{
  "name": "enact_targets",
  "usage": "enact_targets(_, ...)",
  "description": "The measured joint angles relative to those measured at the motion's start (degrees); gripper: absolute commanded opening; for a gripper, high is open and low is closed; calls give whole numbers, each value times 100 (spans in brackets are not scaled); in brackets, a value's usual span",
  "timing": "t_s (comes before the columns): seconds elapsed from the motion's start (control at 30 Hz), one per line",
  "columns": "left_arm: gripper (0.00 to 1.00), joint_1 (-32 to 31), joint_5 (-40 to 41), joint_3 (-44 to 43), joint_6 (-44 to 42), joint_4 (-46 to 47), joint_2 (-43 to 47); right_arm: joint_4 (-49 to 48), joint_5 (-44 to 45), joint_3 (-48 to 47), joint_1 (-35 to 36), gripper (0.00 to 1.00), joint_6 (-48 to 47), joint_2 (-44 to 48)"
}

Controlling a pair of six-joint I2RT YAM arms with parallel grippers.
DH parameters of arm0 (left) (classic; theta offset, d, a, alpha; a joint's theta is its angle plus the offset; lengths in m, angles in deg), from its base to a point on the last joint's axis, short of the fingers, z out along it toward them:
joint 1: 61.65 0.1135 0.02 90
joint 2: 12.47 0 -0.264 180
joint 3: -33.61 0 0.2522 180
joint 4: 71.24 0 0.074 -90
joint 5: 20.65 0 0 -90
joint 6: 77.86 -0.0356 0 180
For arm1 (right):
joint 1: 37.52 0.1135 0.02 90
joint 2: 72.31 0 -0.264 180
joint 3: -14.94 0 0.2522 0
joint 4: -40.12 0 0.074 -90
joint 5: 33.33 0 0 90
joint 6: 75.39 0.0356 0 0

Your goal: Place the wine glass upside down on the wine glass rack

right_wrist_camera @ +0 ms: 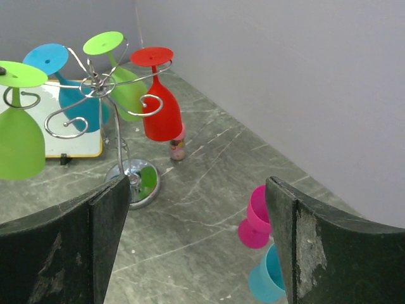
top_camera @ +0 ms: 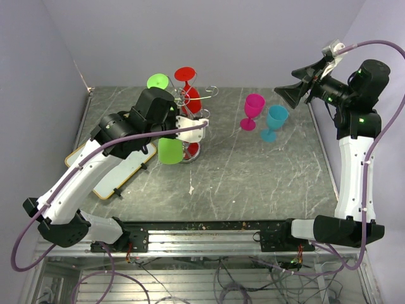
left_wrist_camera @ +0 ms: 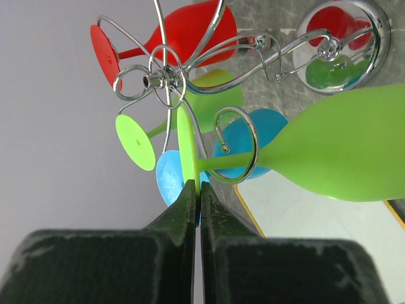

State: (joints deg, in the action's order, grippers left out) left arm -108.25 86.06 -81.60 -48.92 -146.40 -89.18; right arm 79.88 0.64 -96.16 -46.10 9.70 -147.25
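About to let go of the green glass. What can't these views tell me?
Left wrist: the fingertips of the left hand cover their grip on the foot of the held green glass; whether its stem bears on the rack hook is unclear.
Top external: the left arm hides that hook and stem.
Right wrist: the left edge crops the held glass; the small object by the red glass is too small to identify.

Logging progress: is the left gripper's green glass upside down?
Upside down: green glass hangs bowl below foot, stem in a rack curl, left gripper pinching the foot.
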Motion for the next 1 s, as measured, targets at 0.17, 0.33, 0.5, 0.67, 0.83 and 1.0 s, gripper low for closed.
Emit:
enact_targets(0.17, 7, 0, -234, -125, 39, -13, 0, 7, 142, 39, 0, 90, -168, 0)
enact_targets(0.33, 7, 0, -393, -125, 68, -13, -4, 66, 313, 133, 0, 90, -310, 0)
enact_targets(0.5, 9, 0, -481, -125, 109, 4, -33, 94, 417, 140, -4, 91, -374, 0)
enact_targets(0.67, 10, 0, -531, -55, 129, 76, -76, 131, 490, 140, -4, 91, -435, 0)
enact_targets(0.83, 14, -7, -527, 116, 61, 170, -111, 151, 568, 157, -4, 91, -481, 2)
enact_targets(1.0, 22, -17, -538, 157, 26, 199, -122, 184, 614, 245, -4, 91, -514, 7)
